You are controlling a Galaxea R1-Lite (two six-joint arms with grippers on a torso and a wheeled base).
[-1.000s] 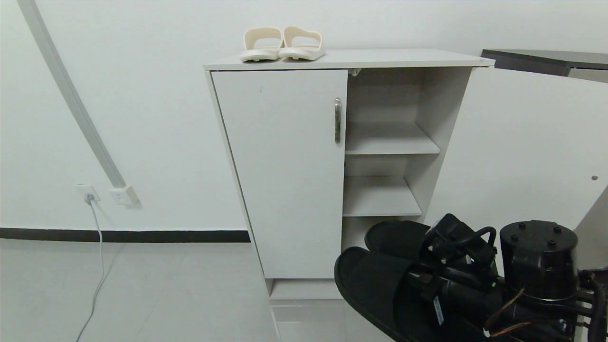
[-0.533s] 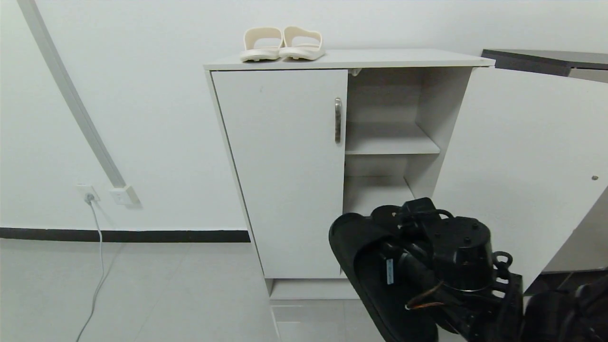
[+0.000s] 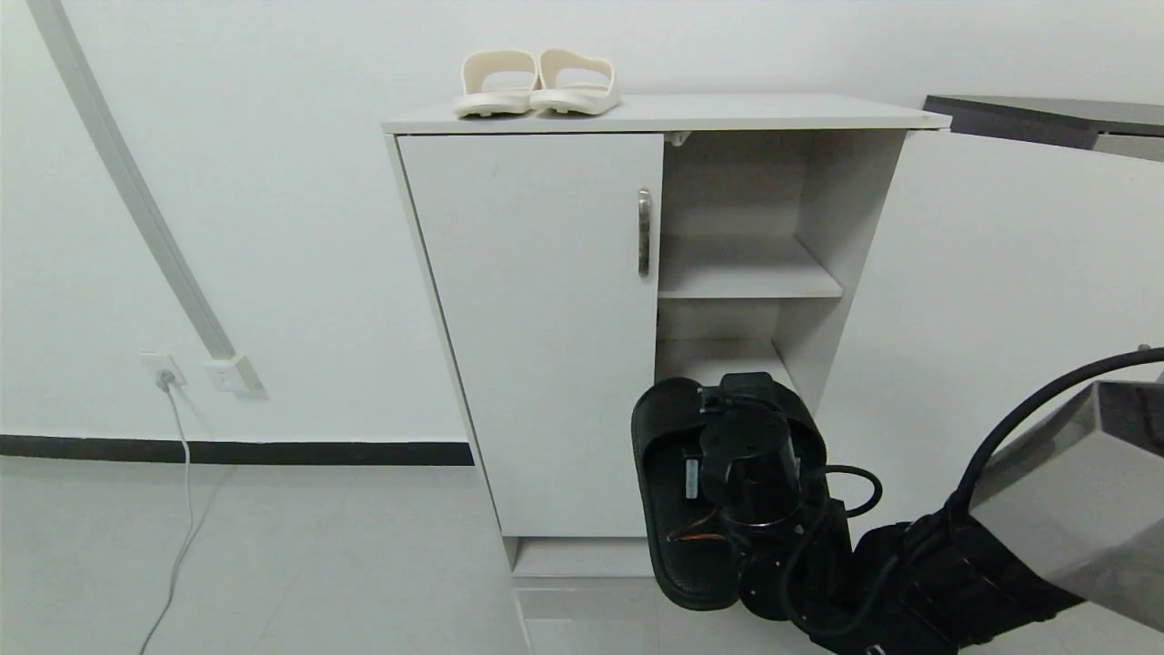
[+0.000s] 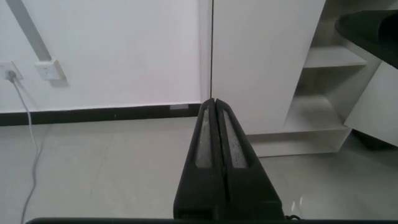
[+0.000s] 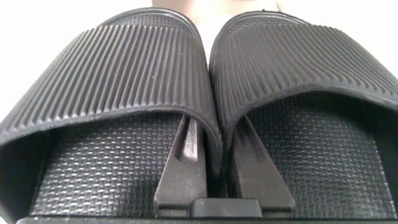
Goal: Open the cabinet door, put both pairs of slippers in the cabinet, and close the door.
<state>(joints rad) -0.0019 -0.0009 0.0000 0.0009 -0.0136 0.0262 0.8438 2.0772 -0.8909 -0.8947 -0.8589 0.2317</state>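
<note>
The right arm (image 3: 755, 464) hid most of the black ribbed rubber slippers (image 3: 662, 491). At three o'clock, the picture's edge cut off the open white cabinet door (image 3: 1000, 291).

My right gripper (image 5: 214, 155) has carried the black slippers (image 3: 668, 482) in from the lower right to the cabinet (image 3: 527, 318) opening. They have tipped steeper, and their toes now reach the second shelf (image 3: 718, 353).

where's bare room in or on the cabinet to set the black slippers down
Bare: the upper shelf and the middle shelf in the open right half, beside the closed left door; also the cabinet top right of the cream slippers. Crowded: the lower opening, where the right gripper holds the black slippers.
</note>
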